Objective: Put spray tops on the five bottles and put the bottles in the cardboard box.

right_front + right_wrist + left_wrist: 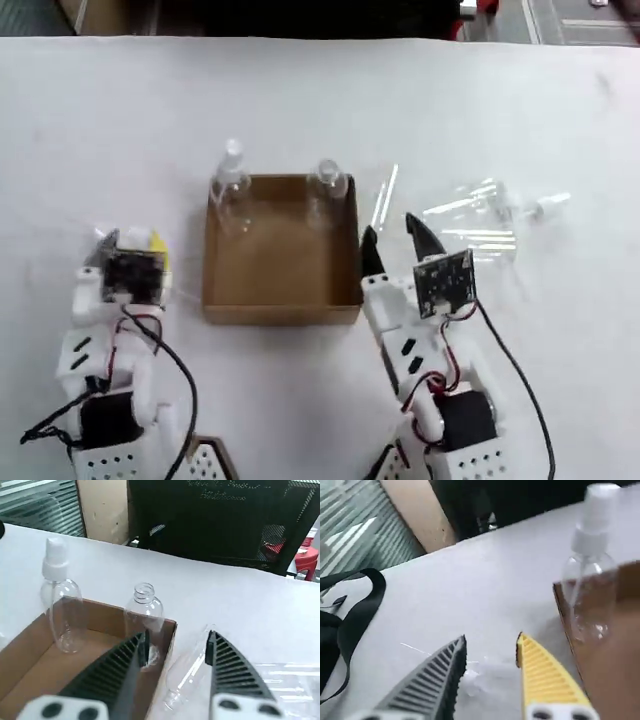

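Two bottles stand in the box (282, 313), a capped bottle (231, 185) and a bare bottle (328, 185), while the right fingers (390, 232) hang apart by a lying bottle (185, 672) on the counter (300, 90), likely to grab it, and the left fingers (491, 640) are apart, empty.

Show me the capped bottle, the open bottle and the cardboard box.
capped bottle (64, 615): right wrist view, clear body.
open bottle (143, 611): right wrist view, clear body.
cardboard box (282, 314): high view, near wall.
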You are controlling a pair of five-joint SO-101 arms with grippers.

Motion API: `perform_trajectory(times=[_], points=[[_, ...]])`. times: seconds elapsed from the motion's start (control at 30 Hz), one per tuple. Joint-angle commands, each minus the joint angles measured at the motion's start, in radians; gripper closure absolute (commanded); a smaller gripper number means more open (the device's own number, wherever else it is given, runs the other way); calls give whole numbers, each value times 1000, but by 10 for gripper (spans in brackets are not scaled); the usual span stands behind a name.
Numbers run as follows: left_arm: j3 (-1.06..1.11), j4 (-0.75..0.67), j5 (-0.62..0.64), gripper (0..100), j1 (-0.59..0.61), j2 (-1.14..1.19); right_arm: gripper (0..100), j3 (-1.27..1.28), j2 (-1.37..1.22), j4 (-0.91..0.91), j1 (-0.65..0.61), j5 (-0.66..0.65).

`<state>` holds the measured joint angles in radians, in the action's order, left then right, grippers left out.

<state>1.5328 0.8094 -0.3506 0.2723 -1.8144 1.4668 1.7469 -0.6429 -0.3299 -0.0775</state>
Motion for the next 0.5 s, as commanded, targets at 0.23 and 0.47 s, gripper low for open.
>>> perform_trajectory(times=[0.23, 0.47], points=[[-308, 207, -41, 844, 10, 54, 835, 172, 41, 186, 12, -133], [-635, 259, 18, 845, 16, 562, 836, 173, 41, 186, 13, -137]])
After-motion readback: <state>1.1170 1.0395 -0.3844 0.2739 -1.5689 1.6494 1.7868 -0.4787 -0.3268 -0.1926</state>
